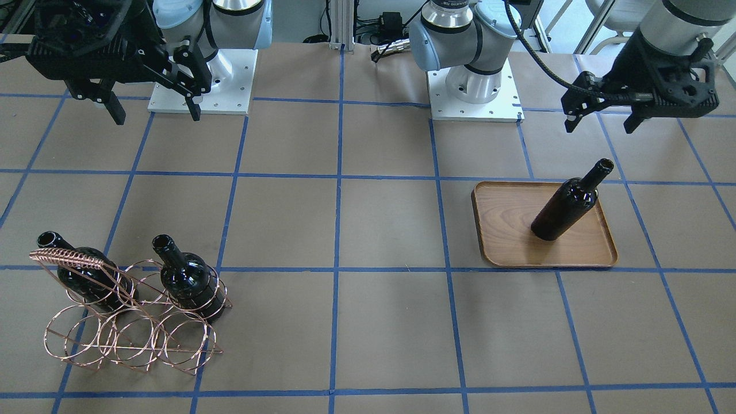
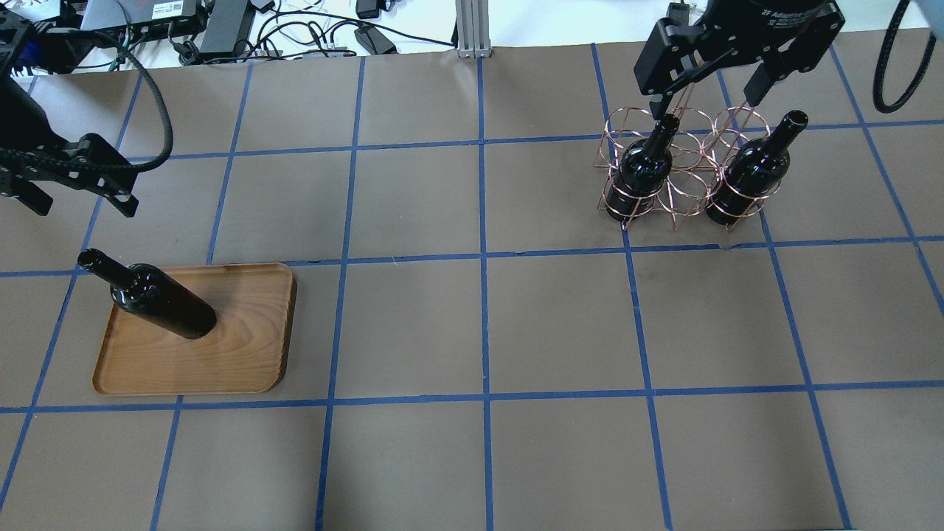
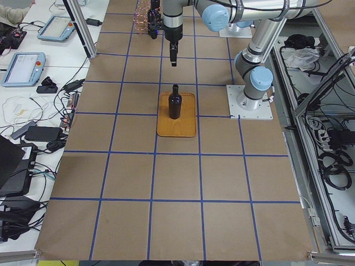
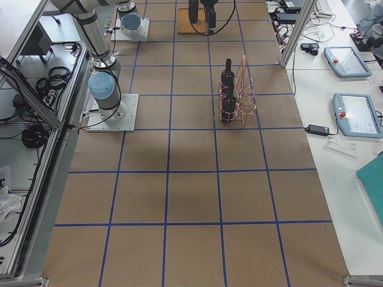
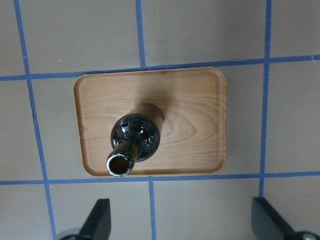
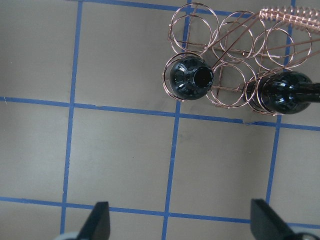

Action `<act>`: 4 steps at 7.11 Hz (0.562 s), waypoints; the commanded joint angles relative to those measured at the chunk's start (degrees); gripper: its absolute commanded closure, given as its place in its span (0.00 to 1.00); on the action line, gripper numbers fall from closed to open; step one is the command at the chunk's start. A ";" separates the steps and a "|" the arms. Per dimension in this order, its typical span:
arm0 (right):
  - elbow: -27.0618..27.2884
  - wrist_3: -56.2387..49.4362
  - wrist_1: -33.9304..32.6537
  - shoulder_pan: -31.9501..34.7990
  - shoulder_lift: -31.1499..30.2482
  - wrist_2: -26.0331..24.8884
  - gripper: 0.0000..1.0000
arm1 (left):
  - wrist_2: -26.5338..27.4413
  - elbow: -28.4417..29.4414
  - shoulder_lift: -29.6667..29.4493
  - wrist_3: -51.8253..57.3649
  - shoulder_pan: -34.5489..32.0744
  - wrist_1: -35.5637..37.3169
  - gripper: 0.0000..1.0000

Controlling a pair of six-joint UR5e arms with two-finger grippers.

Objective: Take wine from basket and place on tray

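Observation:
One wine bottle (image 1: 566, 204) stands upright on the brown tray (image 1: 506, 230), near its middle; the overhead view also shows the bottle (image 2: 158, 299) and the tray (image 2: 236, 346). My left gripper (image 1: 601, 123) is open and empty, raised above and behind the tray; its wrist view looks down on that bottle (image 5: 135, 137). Two more bottles (image 2: 641, 169) (image 2: 748, 173) stand in the copper wire basket (image 2: 686, 195). My right gripper (image 2: 704, 103) is open and empty, high above the basket; its wrist view shows both bottles (image 6: 189, 80) (image 6: 285, 92).
The table is brown paper with a blue tape grid. The two arm bases (image 1: 201, 80) (image 1: 474, 86) stand on white plates at the robot's edge. Cables and power supplies (image 2: 221, 29) lie beyond the far edge.

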 commanded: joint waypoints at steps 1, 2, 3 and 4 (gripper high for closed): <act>0.00 0.00 0.00 0.00 0.00 0.09 0.00 | -0.40 0.08 0.66 -8.91 -7.35 0.04 0.00; 0.00 0.00 -0.09 0.00 0.00 0.09 0.00 | -2.84 0.08 0.84 -11.56 -8.95 0.12 0.00; 0.00 0.00 0.00 0.00 0.00 0.09 0.00 | -8.34 0.08 1.10 -11.67 -9.92 0.04 0.00; 0.00 0.00 -0.09 0.00 0.00 0.09 0.00 | -7.88 -0.01 1.63 -11.15 -10.10 -0.31 0.00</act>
